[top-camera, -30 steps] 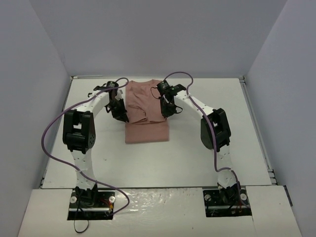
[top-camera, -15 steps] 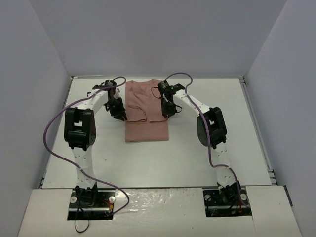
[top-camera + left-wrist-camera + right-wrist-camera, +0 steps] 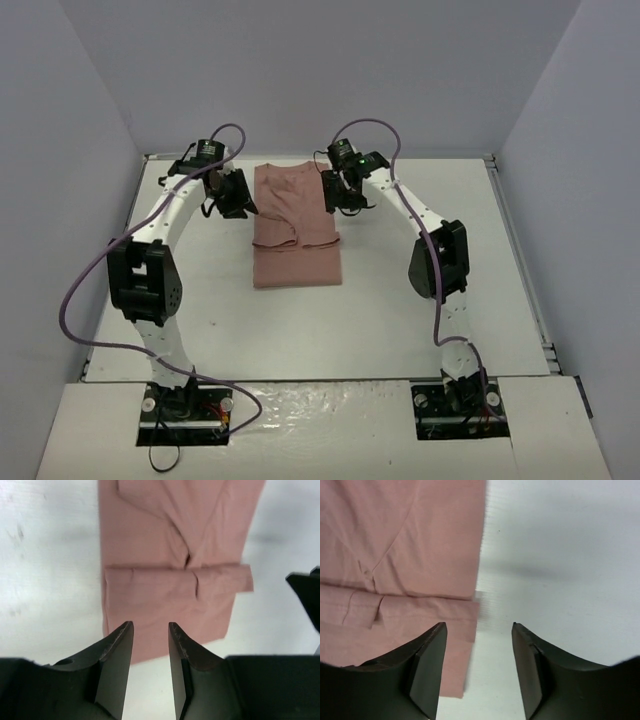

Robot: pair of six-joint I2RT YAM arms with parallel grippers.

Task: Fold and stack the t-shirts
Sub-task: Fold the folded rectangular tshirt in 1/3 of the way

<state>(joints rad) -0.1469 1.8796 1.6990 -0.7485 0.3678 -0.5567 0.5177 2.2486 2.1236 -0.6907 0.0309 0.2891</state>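
Observation:
One salmon-pink t-shirt [image 3: 296,225] lies folded into a narrow rectangle on the white table, with an upper layer doubled over the lower part and no chest graphic showing. My left gripper [image 3: 246,208] hovers at its left edge, jaws open and nothing between them. The left wrist view shows the t-shirt [image 3: 175,545] beyond the left gripper [image 3: 151,626], with its sleeve band lying across the cloth. Over the shirt's right edge hangs my right gripper [image 3: 333,204], open wider and empty. In the right wrist view, the t-shirt [image 3: 405,545] fills the left side ahead of the right gripper [image 3: 479,626].
The white table [image 3: 430,290] is boxed in by grey walls on the left, back and right. Purple cables [image 3: 90,270] loop off both arms. The right gripper's black body [image 3: 306,595] shows at the right edge of the left wrist view.
Both grippers have opened and let go of the cloth they held. They have pulled away toward the far end of the table, leaving the folded layer lying on the shirt.

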